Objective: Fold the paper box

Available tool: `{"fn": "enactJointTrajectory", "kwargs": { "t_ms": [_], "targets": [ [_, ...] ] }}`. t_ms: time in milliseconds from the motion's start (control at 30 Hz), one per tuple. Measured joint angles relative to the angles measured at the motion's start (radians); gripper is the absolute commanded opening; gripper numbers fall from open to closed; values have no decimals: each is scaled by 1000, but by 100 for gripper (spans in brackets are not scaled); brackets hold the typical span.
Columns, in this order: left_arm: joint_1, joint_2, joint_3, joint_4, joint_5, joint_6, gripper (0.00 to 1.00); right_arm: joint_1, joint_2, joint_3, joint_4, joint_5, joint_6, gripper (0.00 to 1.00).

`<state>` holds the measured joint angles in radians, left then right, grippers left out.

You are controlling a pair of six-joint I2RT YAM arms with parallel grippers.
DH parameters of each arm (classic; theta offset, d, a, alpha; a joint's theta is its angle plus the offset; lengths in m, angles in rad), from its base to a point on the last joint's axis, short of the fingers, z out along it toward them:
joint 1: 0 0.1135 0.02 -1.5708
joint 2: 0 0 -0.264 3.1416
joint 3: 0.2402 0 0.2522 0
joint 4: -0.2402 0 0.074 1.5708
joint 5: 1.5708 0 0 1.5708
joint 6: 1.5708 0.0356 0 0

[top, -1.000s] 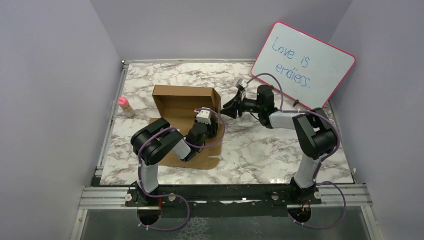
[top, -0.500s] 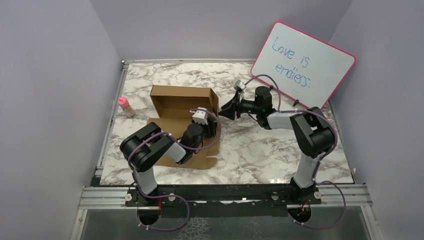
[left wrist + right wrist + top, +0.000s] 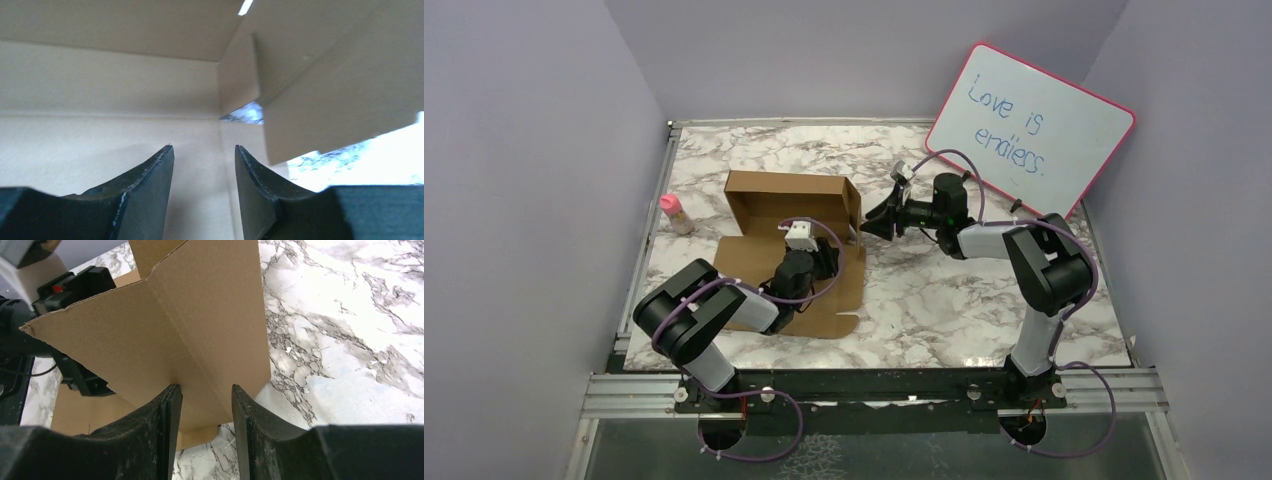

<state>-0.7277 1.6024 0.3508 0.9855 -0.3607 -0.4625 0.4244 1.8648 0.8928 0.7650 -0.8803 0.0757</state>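
While the paper box (image 3: 789, 205) sits half open on the left middle of the marble table (image 3: 944, 290), with its back and right walls standing up, we see the left gripper (image 3: 202, 160) low inside it, fingers apart and holding nothing. The right gripper (image 3: 204, 392) is at the right wall, fingers apart too, the cardboard just in front of them.

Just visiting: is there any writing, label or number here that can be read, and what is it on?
"Love is endless." handwritten in blue on the pink-framed whiteboard at the far right.
The paper box: no print visible.
The pink-capped bottle: too small to tell any label.
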Motion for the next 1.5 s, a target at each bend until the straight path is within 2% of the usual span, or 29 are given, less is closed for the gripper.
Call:
{"fn": "enactJointTrajectory", "kwargs": {
  "t_ms": [300, 733, 1067, 1300, 1500],
  "targets": [
    [48, -10, -25, -107, 11, -59, 48, 5, 10, 41, -17, 3, -38, 47],
    [53, 18, -25, -80, 89, -107, 43, 48, 51, 117, -45, 14, -85, 49],
    [-9, 8, -33, -77, 140, -136, 45, 74, 55, 119, -40, 65, -91, 49],
    [-14, -174, -111, -167, 145, -143, 52, 79, 55, 119, -32, 84, -92, 50],
    [-14, -435, -105, -352, 146, -139, 62, 79, 58, 119, -22, 85, -91, 50]
  ]
}}
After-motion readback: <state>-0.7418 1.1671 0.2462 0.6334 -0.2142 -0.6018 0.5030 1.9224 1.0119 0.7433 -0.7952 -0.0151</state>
